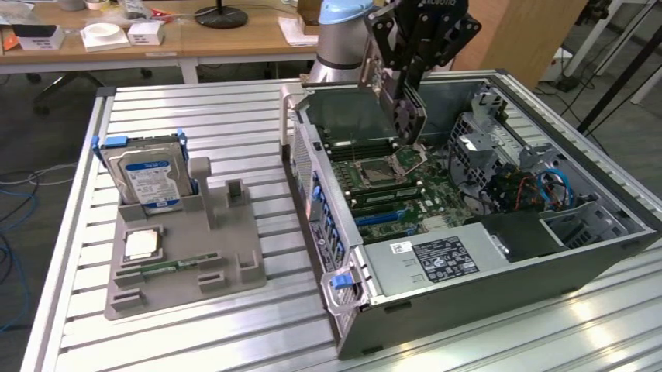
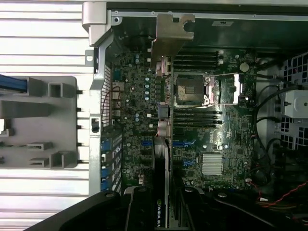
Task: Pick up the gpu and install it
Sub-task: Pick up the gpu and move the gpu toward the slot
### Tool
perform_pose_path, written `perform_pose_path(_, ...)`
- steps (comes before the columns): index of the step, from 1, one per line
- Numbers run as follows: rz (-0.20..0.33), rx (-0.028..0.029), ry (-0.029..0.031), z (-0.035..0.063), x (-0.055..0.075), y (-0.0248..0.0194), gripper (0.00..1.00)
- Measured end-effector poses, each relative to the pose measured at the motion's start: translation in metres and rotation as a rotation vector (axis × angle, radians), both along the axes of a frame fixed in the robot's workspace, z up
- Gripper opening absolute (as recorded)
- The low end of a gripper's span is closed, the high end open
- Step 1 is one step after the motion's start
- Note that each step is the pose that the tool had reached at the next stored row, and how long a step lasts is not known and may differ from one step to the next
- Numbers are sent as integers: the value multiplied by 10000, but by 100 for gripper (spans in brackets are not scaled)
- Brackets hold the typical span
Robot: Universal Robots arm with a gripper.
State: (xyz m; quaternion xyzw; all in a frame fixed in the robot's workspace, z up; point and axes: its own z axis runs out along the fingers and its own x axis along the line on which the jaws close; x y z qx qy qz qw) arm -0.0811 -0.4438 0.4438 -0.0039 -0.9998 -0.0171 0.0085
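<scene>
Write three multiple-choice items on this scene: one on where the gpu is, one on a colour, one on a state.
1. Where is the gpu, the dark flat circuit card with a silvery metal bracket?
A. on the floor
B. in the gripper, over the green motherboard
C. in a person's hand

2. What colour is the label on the boxy silver hard drive?
A. red
B. yellow
C. blue and white

3. How is the dark metal computer case?
A. open, with its inside exposed
B. closed by a panel
C. wrapped in plastic

Answers:
1 B: the wrist view shows the gripper shut on the card above the board.
2 C: the label shows blue and white in the exterior view.
3 A: the motherboard and cables lie in plain sight.
</scene>
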Motion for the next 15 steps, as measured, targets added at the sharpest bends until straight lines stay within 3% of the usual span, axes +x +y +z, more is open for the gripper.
perform_pose_path(15,0,1,0,0,187,0,26)
